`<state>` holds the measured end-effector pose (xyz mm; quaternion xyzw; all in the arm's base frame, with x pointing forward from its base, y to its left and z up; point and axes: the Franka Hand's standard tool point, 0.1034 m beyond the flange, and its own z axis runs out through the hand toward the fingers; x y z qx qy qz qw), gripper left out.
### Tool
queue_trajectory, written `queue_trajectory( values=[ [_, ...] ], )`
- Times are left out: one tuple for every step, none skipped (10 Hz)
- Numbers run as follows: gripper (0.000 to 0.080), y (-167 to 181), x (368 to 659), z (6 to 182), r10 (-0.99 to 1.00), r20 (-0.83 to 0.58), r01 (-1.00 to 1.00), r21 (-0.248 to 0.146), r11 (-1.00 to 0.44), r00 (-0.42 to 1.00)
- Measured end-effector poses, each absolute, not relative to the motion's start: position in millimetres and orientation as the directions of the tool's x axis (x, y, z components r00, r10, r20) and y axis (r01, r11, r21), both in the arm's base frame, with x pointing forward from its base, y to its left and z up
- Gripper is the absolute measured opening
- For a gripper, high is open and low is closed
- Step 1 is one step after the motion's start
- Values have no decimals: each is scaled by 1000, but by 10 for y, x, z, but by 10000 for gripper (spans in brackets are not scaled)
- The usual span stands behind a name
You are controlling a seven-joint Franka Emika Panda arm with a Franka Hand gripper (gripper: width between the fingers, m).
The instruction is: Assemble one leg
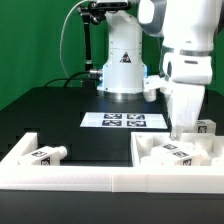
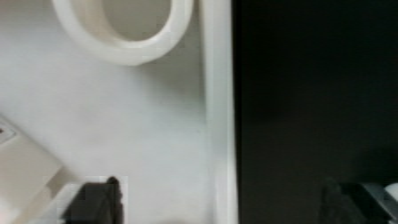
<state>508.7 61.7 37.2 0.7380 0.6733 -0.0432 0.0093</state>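
The end effector is spread wide. In the wrist view its two dark fingers sit far apart and are cut off by the frame edge, so only their tips show. Nothing is gripped between them; in the gap lie only a white panel and the black desk. In the exterior view the white wrist housing and the wall of the tray hide the fingers except for one tip.

Beneath the end effector the panel's long raised edge runs between the fingers. A round hole in the panel is cut off by the frame. The wrist view is blurred, but a leg with a tag can be made out at its left edge.

Just beside the arm, toward the exterior view's right, is a leg. One tagged face is turned to the camera. The arm partly hides it, so its long axis cannot be told.

A second leg lies on its side low in the tray, near the arm. Its long axis runs roughly across the view.

A third leg lies well apart at the exterior view's left. It is also on its side and runs roughly left to right, with its narrower end toward the right.

Behind the tray, the marker board lies flat on the desk before the robot's base.
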Motion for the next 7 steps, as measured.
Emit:
queue_trajectory(
  values=[
    [579, 608, 5082, 497, 991, -78, 993, -27, -111, 109],
    [635, 602, 5034, 658, 988, -79, 991, -7, -130, 129],
    [645, 620, 4950, 775, 988, -80, 991, 3, -134, 133],
    [645, 678, 4873, 838, 989, -80, 992, 4, -125, 125],
    [649, 788, 4798, 872, 990, -70, 992, 17, -121, 122],
    [649, 908, 4715, 840, 990, -46, 991, 39, -132, 134],
    [649, 888, 4691, 821, 991, -51, 992, 28, -123, 124]
  ],
)
